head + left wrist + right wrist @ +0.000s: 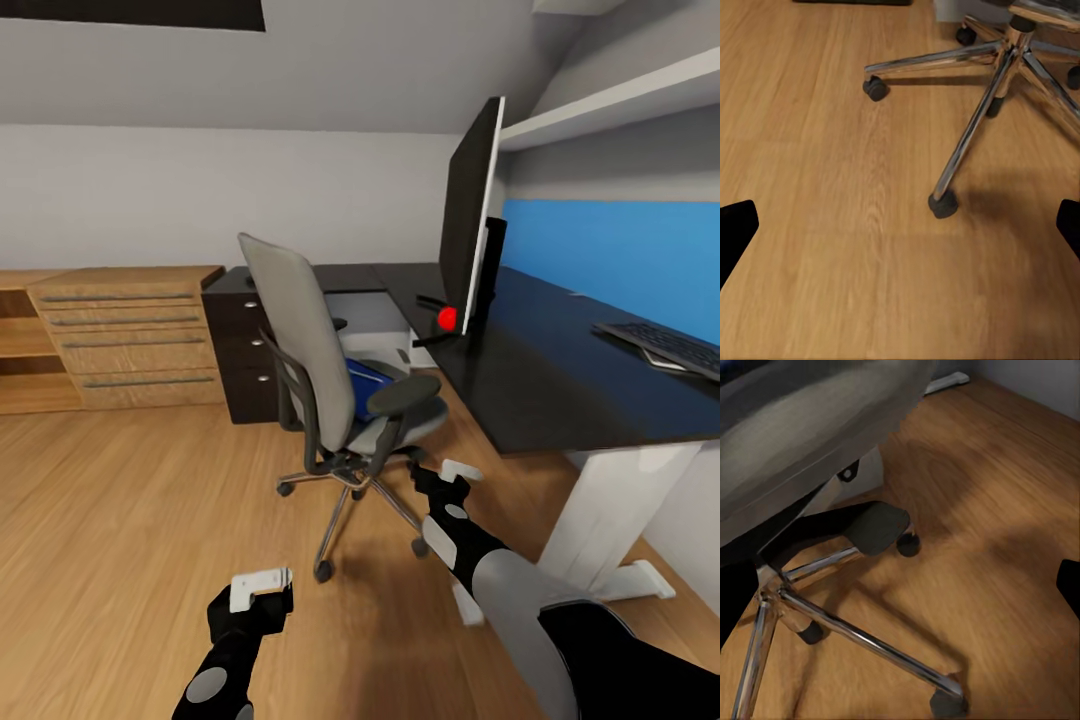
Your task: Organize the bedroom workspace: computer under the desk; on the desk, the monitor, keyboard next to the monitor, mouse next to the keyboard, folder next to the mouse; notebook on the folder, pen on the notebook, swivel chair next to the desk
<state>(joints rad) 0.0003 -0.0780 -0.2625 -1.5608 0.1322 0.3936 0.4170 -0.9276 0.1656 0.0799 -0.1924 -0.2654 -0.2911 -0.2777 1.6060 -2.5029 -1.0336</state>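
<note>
left gripper [262,588] low, right gripper [452,474] forward — jaws apart

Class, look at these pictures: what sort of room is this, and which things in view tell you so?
Probably a home office nook in an attic room: a black desk bearing a monitor and keyboard, a grey swivel chair, and a sloped ceiling.

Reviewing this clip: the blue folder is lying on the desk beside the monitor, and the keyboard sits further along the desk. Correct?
Not quite. The head view shows the blue folder lying on the chair seat, not on the desk. The monitor and keyboard are on the desk as stated.
</note>
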